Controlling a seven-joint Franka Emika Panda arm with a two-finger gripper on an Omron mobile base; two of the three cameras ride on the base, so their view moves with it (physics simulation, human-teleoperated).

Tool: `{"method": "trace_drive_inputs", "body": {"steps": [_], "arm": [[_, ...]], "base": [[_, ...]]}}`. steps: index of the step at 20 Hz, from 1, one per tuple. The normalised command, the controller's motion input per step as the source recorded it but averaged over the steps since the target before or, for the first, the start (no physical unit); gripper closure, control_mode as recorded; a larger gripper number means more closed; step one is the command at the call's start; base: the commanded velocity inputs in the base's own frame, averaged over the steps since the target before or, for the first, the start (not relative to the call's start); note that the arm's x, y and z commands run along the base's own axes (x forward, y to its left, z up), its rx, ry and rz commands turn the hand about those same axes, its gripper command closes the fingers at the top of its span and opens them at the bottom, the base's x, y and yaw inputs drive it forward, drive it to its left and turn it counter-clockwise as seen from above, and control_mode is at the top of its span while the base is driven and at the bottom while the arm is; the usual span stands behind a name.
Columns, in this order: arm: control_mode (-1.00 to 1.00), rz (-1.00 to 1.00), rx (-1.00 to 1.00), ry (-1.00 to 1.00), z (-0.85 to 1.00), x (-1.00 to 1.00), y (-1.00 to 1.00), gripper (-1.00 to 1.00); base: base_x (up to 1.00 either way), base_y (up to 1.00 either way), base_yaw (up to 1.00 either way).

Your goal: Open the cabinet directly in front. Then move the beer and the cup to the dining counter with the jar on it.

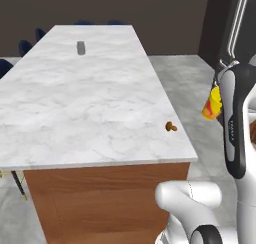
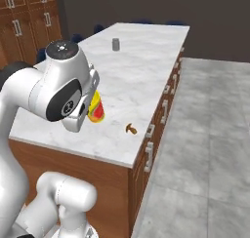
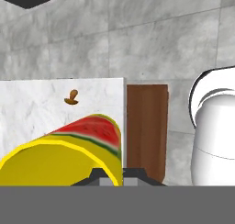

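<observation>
Marble dining counter (image 1: 75, 103), grey tile floor (image 2: 210, 149).

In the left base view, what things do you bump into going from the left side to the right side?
The grey jar on the dining counter → the little brown thing near the counter's edge → the yellow cup held by the robot.
</observation>
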Motion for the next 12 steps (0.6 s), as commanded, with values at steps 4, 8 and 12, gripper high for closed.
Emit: {"method": "trace_drive_inputs", "body": {"steps": [4, 8, 12], "arm": [[1.00, 0.00, 0.00, 0.00, 0.00, 0.00, 0.00, 1.00], [1.00, 0.00, 0.00, 0.00, 0.00, 0.00, 0.00, 1.00], [1.00, 0.00, 0.00, 0.00, 0.00, 0.00, 0.00, 1.00]], "base": [[0.54, 0.21, 0.14], [0.46, 0.17, 0.14], [0.31, 0.21, 0.13]]}}
